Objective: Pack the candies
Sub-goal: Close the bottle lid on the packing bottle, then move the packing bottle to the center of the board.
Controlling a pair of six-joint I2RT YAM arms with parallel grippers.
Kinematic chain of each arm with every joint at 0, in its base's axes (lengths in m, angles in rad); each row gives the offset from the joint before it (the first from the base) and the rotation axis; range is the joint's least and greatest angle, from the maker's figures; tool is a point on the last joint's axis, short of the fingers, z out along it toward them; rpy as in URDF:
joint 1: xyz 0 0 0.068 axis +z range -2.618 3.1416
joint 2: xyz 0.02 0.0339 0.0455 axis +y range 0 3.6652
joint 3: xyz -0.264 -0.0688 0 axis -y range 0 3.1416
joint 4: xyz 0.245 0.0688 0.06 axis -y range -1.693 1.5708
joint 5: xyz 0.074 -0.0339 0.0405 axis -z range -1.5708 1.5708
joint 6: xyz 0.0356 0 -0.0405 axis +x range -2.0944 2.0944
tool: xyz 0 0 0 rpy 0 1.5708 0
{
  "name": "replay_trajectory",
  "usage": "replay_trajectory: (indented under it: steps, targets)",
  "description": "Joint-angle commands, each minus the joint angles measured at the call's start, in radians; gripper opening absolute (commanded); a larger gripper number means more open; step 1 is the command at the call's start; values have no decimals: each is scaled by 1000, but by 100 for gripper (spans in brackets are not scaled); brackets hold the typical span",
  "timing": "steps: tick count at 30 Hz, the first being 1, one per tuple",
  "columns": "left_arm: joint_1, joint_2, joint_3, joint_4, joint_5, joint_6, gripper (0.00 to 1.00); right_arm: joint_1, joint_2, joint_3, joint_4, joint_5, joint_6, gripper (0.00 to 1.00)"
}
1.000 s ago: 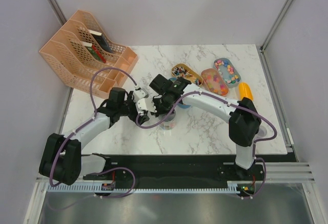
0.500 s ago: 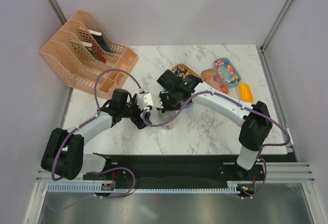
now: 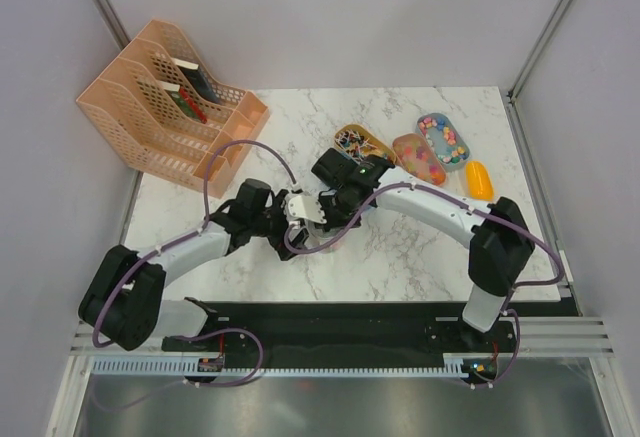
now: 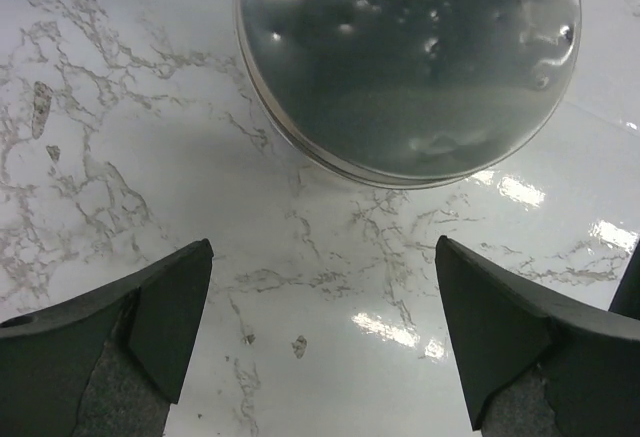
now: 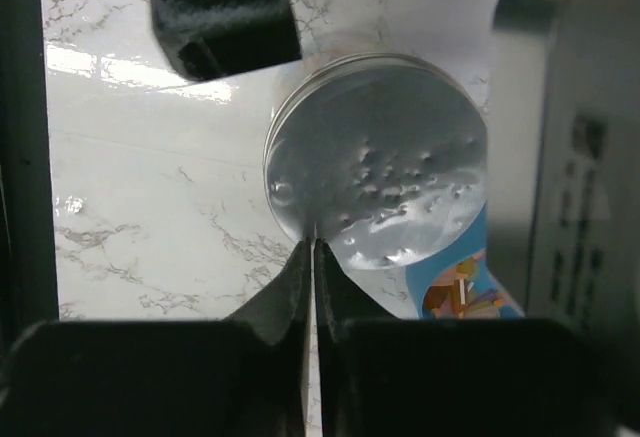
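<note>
Top external view: the candies [image 3: 420, 161] lie in three oval trays [image 3: 424, 121] set side by side at about 1 o'clock on the marble worktop [image 3: 430, 247]. The leftmost tray holds mostly dark-wrapped sweets, while the other two hold pink, red, orange and green ones. A yellow scoop [image 3: 479, 178] lies at 3 o'clock of the trays, just beside them. A peach file rack [image 3: 165, 107] stands at the 10 o'clock corner with a few flat items in its slots.

Both arms reach to the middle of the worktop. The left end effector [image 3: 303, 209] and the right end effector [image 3: 335, 197] are close together there, over a round tin that this view mostly hides.

Left wrist view: the left end effector [image 4: 322, 247] has its two dark fingers [image 4: 165, 317] spread wide, with nothing between them but bare marble. The tin [image 4: 410, 57] sits at 12 o'clock ahead of them, and its dented silver lid is apart from both fingers.

Right wrist view: the right end effector [image 5: 315, 247] has its fingers pressed together, holding nothing. Their tips are over the near edge of the tin's lid, and I cannot tell whether they touch it. A blue pack shows beside the tin at 5 o'clock.
</note>
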Motion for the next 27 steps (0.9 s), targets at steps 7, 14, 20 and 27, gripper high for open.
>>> replay_trajectory:
  steps: [7,14,20,27]
  targets:
    - [-42,127,145,25,70,286,100,-210,-246,34,190,-72,250,98]
    - [-89,147,182,-55,167,389,100,-305,-361,-136,192,-110,168,98]
    - [-178,155,199,-95,195,435,100,-337,-352,-146,190,-113,181,98]
    - [-259,230,240,-38,202,306,100,-389,-393,-182,166,-120,117,98]
